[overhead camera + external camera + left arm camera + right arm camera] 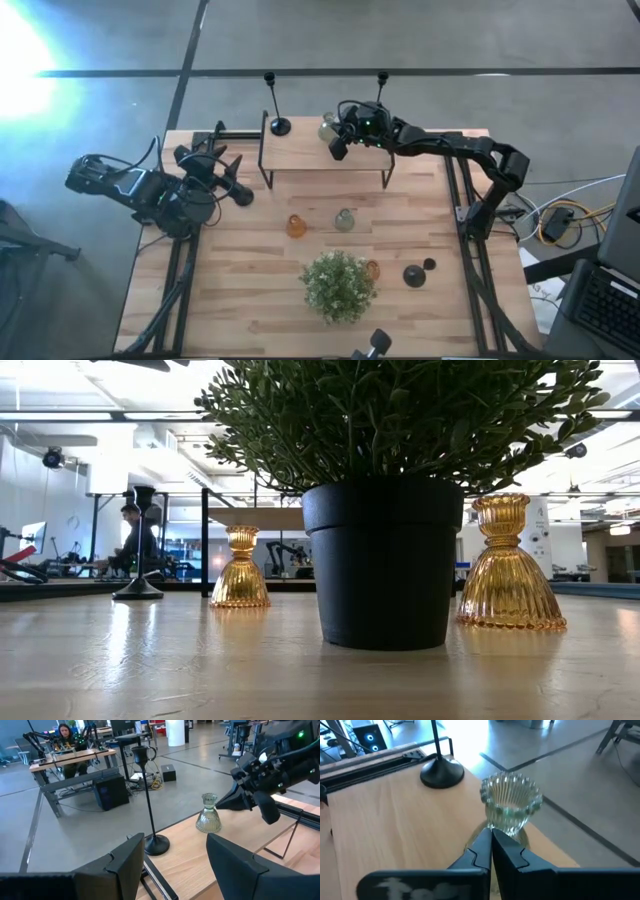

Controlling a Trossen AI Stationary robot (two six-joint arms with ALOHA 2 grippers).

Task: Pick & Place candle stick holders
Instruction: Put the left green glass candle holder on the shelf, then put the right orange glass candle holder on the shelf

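On the raised wooden shelf (pixel 320 160) at the far side stand a tall black candle stick holder (pixel 278 125) and a pale green glass holder (pixel 327 128). My right gripper (pixel 338 148) is shut, its tips right at this glass holder (pixel 510 807). A second tall black holder (pixel 382 80) rises behind the right arm, its base hidden. On the table stand an amber glass holder (pixel 296 226), a pale green one (pixel 344 219), another amber one (pixel 372 268) and two short black ones (pixel 415 275). My left gripper (pixel 232 178) waits open at the table's left. My right gripper has its shut fingertips (pixel 485 845) at the lower neck (pixel 506 827) of the pale green glass holder, coming slanting down from the table's right. Whether they touch the glass I cannot tell. The holder stands upright on the shelf.
A bushy plant in a black pot (pixel 338 285) stands near the table's front middle and blocks much of the low view. The shelf's far edge (pixel 555 845) lies close behind the glass holder. Bare wood (pixel 240 290) lies at the near left.
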